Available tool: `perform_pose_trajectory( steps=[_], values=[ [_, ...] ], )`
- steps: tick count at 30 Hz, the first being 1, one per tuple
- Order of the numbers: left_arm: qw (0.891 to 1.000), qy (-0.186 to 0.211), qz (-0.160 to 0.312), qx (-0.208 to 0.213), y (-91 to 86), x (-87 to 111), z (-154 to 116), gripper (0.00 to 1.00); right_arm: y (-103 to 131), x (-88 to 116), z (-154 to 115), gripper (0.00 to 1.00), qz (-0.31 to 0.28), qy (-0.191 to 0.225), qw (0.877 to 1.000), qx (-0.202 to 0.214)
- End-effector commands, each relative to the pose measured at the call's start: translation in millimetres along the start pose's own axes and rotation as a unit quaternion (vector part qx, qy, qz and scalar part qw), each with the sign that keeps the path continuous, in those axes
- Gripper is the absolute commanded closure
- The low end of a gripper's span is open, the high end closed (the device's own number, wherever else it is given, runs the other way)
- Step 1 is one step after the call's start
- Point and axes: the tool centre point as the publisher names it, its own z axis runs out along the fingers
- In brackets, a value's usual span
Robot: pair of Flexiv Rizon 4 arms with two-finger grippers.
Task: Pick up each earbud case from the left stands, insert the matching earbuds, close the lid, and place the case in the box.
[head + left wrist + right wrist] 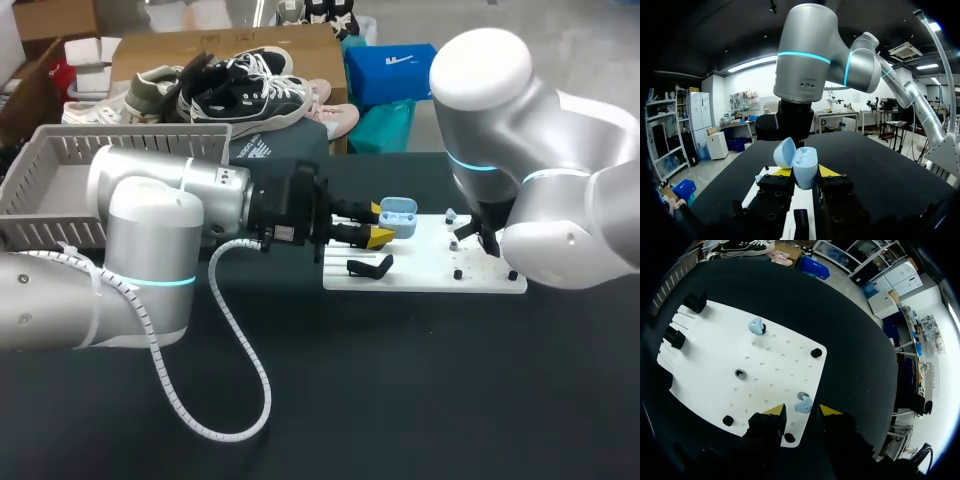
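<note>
Yellow-tipped fingers of our left gripper (805, 171) press from both sides on the pale blue earbud case (806, 166), held upright between them with its rounded lid (784, 152) hinged open. We can tell no lettering on the case at this range. In the head view the case (397, 215) sits above the left end of the white pegboard (425, 277), over a black stand (370, 266). Our left arm (150, 230) comes in level from the left, wrist pointing right, and a white coiled cable (235, 345) loops from it onto the dark table (420, 390).

Our right gripper (802, 412) points down at the pegboard (715, 365) with its fingers apart. One pale blue earbud (802, 403) lies on the board between the tips, touching neither. A second pale blue earbud (756, 326) rests on a peg well away from it. Our right arm (540, 180) enters from the right, elbow raised, wrist turned down over the board's right end.

A grey slatted basket (60, 160) stands at the table's far left.
</note>
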Motion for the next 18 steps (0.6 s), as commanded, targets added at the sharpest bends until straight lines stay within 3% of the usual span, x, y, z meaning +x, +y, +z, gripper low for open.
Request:
perform_pose_trajectory(
  steps=[1,7,11,15,18],
  values=[
    [1.0,0.0,0.001,-0.002,-1.0,0.3,0.5,1.0,0.6,-2.1,3.1,0.62,0.0,0.002,1.0,0.001],
    [1.0,0.0,0.001,-0.002,-1.0,0.3,0.5,1.0,-0.1,-3.4,4.5,0.63,0.0,0.001,1.0,0.003],
    [1.0,0.0,0.001,-0.002,-1.0,0.3,0.5,1.0,-1.0,-4.2,4.9,0.71,0.001,0.001,1.0,0.005],
    [1.0,0.0,0.001,-0.002,-1.0,0.3,0.5,1.0,-1.8,-4.3,5.6,0.71,0.002,0.002,1.0,0.004],
    [1.0,0.0,0.001,-0.002,-1.0,0.3,0.5,1.0,-1.8,-4.2,5.9,0.79,0.003,0.003,1.0,0.004]
  ],
)
